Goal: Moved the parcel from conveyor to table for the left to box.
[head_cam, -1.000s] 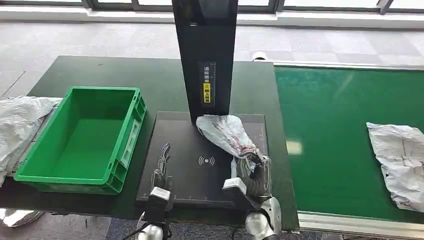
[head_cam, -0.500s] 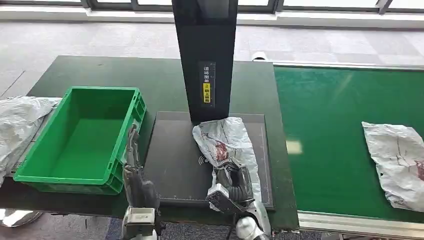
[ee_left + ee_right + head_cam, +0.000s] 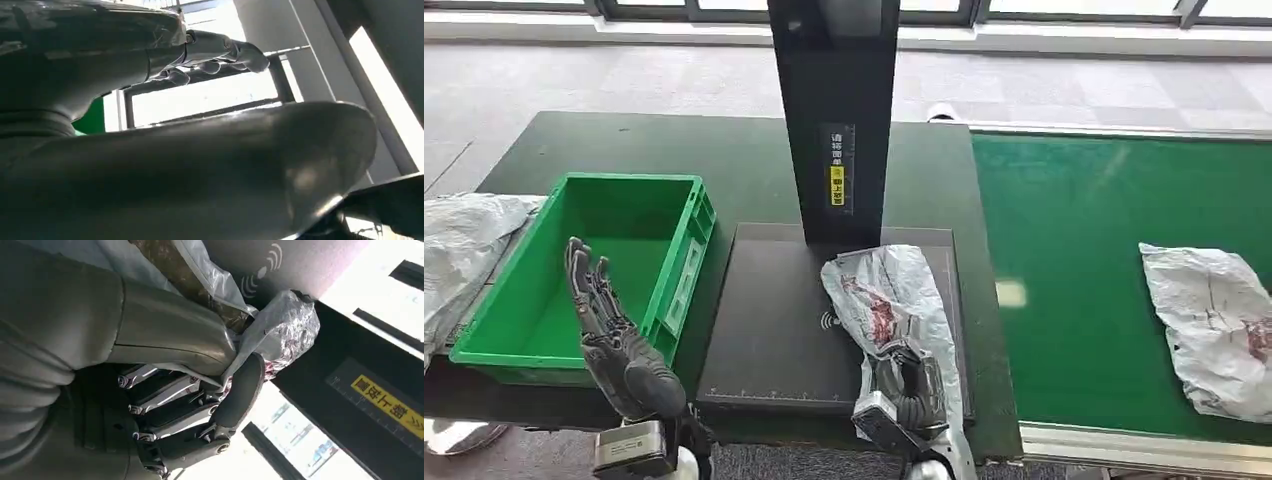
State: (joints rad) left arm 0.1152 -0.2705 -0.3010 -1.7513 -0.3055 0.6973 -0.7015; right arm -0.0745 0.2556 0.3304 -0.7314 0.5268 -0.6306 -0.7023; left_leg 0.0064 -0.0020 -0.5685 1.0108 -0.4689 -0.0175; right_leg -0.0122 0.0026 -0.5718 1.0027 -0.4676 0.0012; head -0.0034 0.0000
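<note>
While right robot hand (image 3: pixel 908 385) grips parcel (image 3: pixel 886 292) | left robot hand (image 3: pixel 609 335) spread | yellow label (image 3: pixel 837 185) illegible

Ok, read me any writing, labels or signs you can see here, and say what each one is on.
Black upright post: white Chinese characters above a yellow label, both too small to read.
Right wrist view, same yellow label: dark Chinese characters, turned and not legible.
Black scanner pad: a white wireless wave symbol, no words.
Parcel: red-brown print, unreadable.

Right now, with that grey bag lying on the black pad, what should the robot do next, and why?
Probably let go: the right hand grips the parcel, which already lies on the black pad. The left hand, raised empty by the green box, can then take it.
</note>
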